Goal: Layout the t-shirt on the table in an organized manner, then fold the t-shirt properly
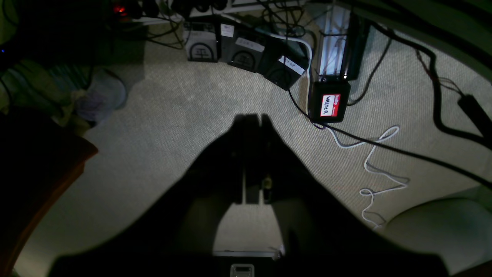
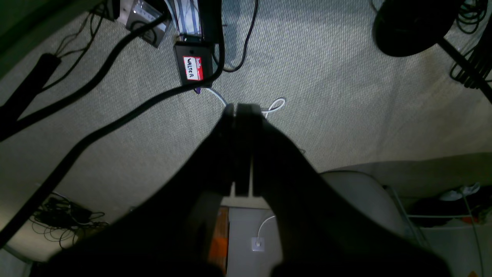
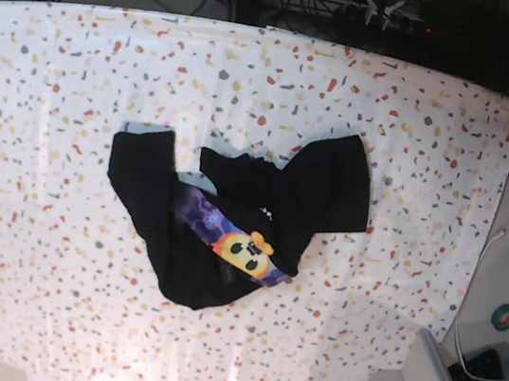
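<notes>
Plainly nothing is begun: the flecked table (image 3: pixel 61 75) bears the black t-shirt (image 3: pixel 312 190) crumpled at its middle, twisted so a strip of purple print with a yellow figure shows. Next comes reaching in to spread it flat. Left gripper (image 1: pixel 253 119) and right gripper (image 2: pixel 243 109) hang over carpet, jaws pressed together, holding nothing.
</notes>
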Robot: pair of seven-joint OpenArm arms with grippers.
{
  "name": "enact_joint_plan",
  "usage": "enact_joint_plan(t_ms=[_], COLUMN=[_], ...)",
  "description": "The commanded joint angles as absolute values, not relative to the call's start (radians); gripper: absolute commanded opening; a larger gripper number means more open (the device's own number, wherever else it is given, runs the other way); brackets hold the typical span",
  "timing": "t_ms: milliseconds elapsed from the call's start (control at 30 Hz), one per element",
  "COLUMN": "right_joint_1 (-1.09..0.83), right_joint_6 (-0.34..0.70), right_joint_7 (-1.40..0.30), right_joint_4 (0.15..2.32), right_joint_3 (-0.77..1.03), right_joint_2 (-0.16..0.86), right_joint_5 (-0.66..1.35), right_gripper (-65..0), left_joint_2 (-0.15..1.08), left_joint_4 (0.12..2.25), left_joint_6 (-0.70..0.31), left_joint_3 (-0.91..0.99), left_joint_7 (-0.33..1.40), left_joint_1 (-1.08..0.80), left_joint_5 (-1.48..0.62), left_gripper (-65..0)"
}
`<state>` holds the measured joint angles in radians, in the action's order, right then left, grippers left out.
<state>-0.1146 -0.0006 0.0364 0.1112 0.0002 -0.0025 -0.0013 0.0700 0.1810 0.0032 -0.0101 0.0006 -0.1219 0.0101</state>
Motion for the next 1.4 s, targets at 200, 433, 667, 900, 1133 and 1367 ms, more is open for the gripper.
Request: enact_joint_plan(t_ms=[200,433,667,900,1133,1367], right_joint_1=[-0.116,-0.113,-0.133,-0.268,-0.552,-0.777], right_joint_6=[-0.007,-0.007,-0.007,-0.007,-0.008,-0.008], right_joint_7=[0.036,0.036,0.033,-0.013,-0.179,-0.306], right_joint_4=[0.111,0.111,0.111,0.311,0.780,1.268], right_joint_3=[-0.004,-0.004,0.002,0.004,0.042,0.186], right_joint_2=[0.012,0.016,0.016,0.016,0.018,0.008], right_joint_5=[-0.004,-0.004,-0.001,-0.001,0.001,0.001], right_gripper=[-65.0,-65.0,-65.0,-65.0,-65.0,-65.0], left_joint_2=[0.081,0.081,0.082,0.107,0.180,0.194], left_joint_4=[0.183,0.183,0.183,0.352,0.585,0.989], left_joint_6=[0.007,0.007,0.007,0.007,0.007,0.005], left_joint_3=[-0.012,-0.012,-0.008,-0.004,0.004,0.151], left_joint_7=[-0.001,0.001,0.001,0.008,0.004,0.010], left_joint_1=[-0.122,-0.122,-0.127,-0.239,-0.437,-0.664], left_joint_5=[0.012,0.012,0.005,0.004,-0.001,-0.001], left_gripper=[-65.0,-65.0,-65.0,-65.0,-65.0,-65.0])
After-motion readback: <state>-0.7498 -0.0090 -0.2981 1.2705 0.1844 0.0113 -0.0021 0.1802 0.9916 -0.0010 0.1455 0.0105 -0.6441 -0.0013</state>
